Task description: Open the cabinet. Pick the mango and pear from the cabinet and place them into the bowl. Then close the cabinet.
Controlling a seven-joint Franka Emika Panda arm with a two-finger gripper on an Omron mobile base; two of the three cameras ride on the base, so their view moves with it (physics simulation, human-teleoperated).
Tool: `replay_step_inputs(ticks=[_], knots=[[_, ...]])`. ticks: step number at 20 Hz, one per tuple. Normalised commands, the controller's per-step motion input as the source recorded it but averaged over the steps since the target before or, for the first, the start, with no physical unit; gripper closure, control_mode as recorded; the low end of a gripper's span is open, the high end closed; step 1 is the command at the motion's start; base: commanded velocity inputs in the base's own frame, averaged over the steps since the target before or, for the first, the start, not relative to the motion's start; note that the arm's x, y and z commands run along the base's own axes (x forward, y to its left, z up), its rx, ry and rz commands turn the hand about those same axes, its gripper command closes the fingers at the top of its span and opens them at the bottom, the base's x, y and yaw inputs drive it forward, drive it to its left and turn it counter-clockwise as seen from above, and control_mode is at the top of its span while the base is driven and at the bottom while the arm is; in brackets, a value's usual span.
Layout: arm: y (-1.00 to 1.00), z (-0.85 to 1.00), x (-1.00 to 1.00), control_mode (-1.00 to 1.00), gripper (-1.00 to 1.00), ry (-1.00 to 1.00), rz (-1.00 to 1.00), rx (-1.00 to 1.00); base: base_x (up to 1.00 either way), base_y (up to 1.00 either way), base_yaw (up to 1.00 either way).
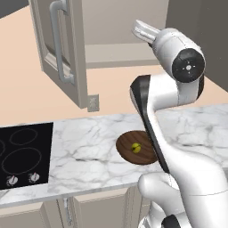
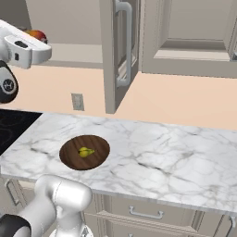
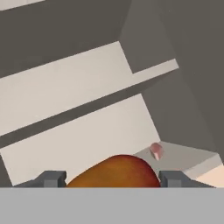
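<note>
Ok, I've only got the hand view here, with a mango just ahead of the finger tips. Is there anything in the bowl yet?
Observer: Yes, a small yellow fruit, likely the pear, lies near the middle of the bowl.
Operator: Where does the bowl stand?
Observer: On the marble counter, to the right of the black cooktop.
Operator: And the doors?
Observer: One door is swung out over the counter; the other door is open too.
</note>
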Motion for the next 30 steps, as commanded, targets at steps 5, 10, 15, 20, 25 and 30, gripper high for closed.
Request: replay_step_inputs(ticks=[5, 10, 15, 20, 25, 30], knots=[[-0.04, -0.04, -0.56, -1.00, 1.00, 0.48, -0.03, 0.20, 0.00, 0.00, 0.00], [-0.18, -0.39, -0.15, -1.00, 1.00, 0.53, 0.00, 0.28, 0.00, 0.00, 0.00], [-0.05, -0.86, -0.10, -1.00, 1.00, 0.32, 0.00, 0.19, 0.00, 0.00, 0.00], [-0.06, -1.00, 0.00, -1.00, 1.00, 0.14, 0.00, 0.05, 0.00, 0.00, 0.00], [-0.29, -1.00, 0.13, -1.00, 1.00, 0.23, 0.00, 0.14, 0.00, 0.00, 0.00], [-0.33, -1.00, 0.65, -1.00, 1.00, 0.19, 0.00, 0.14, 0.00, 0.00, 0.00]])
